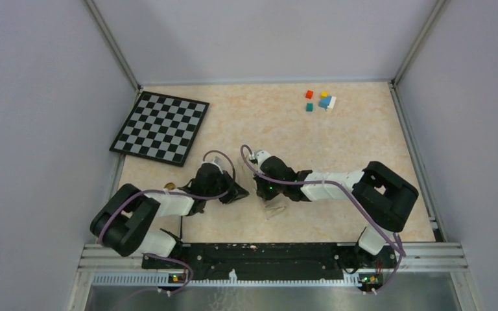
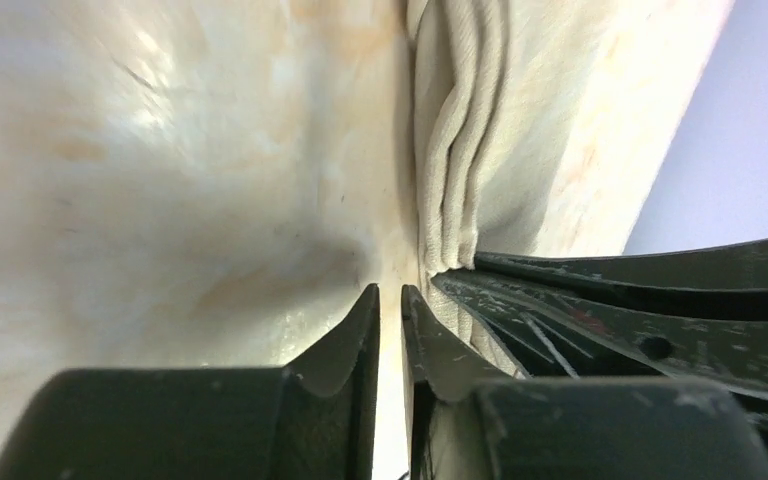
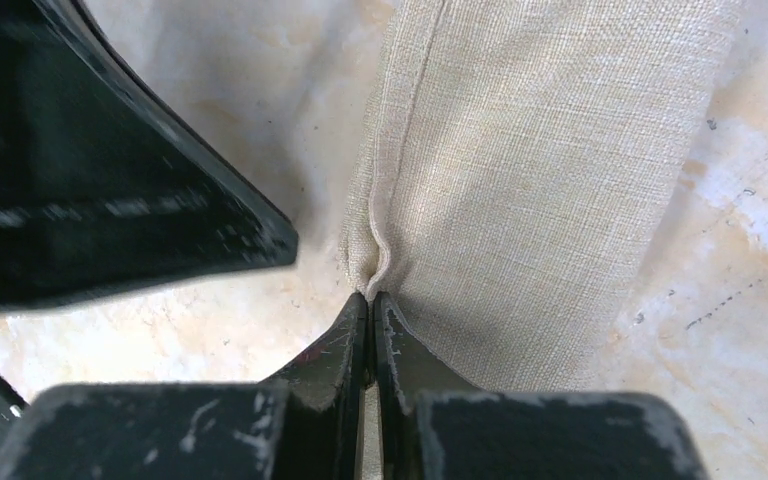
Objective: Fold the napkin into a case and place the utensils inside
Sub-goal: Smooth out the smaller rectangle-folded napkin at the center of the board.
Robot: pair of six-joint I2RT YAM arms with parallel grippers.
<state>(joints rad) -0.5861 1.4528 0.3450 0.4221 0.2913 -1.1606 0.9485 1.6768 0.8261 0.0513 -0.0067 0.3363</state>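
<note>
Pale beige-tan folded cloth strip (image 3: 520,200) is recorded low-centre on the mottled peach worktop (image 1: 337,149). Its hem is pinched by the closed right hand (image 3: 371,300). The left hand (image 2: 390,295), at the strip's 9 o'clock, is held barely parted and empty. A black-and-white checkerboard (image 1: 161,126) is noted at 10 o'clock.

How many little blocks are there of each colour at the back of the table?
Red block: 1
Yellow block: 1
Blue block: 1
White block: 1
Teal block: 1
Total: 5
</note>
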